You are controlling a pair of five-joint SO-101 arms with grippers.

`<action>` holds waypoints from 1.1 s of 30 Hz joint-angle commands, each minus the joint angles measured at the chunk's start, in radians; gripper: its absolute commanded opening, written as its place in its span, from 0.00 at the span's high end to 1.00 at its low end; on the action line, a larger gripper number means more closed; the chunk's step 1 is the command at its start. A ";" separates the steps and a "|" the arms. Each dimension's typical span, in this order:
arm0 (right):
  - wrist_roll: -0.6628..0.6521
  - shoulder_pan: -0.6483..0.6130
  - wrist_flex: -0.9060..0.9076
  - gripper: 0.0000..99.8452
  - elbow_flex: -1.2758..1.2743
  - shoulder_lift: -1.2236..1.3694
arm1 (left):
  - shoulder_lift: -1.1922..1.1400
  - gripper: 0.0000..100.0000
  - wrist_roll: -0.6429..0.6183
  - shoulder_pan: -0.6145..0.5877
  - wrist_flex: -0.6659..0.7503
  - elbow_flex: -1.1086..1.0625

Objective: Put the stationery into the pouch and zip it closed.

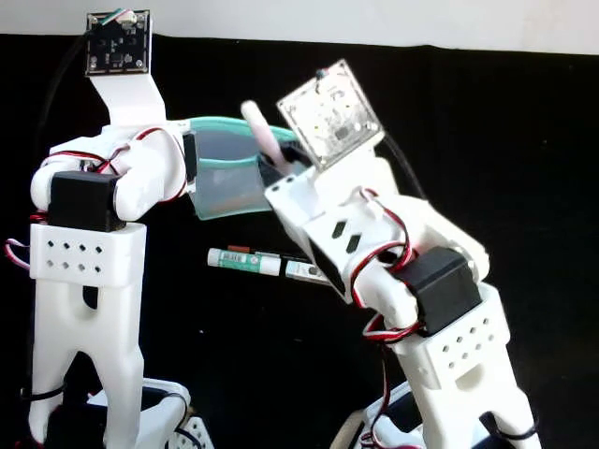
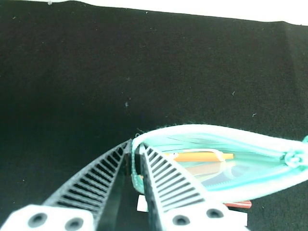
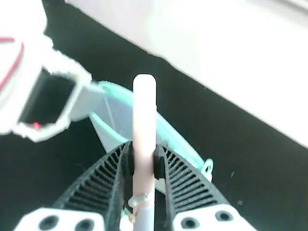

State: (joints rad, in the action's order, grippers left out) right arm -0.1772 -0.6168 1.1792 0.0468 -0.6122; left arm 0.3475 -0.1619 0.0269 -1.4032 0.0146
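Observation:
A translucent teal pouch [image 1: 229, 182] hangs above the black table, its mouth open. My left gripper [image 2: 134, 156] is shut on the pouch's rim [image 2: 139, 144] at one end. Inside the pouch lies an orange pen [image 2: 202, 156]. My right gripper [image 3: 143, 161] is shut on a pale pink pen [image 3: 144, 130], held upright over the pouch [image 3: 168, 130]; in the high view the pink pen [image 1: 259, 129] sticks up beside the pouch's top edge. A white and green marker [image 1: 245, 261] lies on the table below the pouch.
Black cloth [image 1: 524, 168] covers the table, with a white wall [image 1: 374, 23] behind its far edge. Both arm bases stand at the near side. A red-tipped item [image 2: 238, 204] shows under the pouch.

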 commanded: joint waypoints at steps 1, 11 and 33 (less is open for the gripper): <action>-0.014 -0.008 -0.008 0.99 0.136 0.045 | -0.008 0.99 0.005 0.016 0.002 -0.022; -0.014 -0.010 -0.150 0.99 0.392 0.303 | -0.008 0.99 0.005 0.015 0.000 -0.022; -0.006 -0.045 -0.197 0.99 0.840 0.679 | -0.008 0.99 0.005 -0.048 0.005 -0.022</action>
State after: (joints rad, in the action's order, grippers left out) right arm -0.1818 -0.6398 0.9966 0.8447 0.0629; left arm 0.3475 -0.1619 -0.0084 -1.3986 0.0146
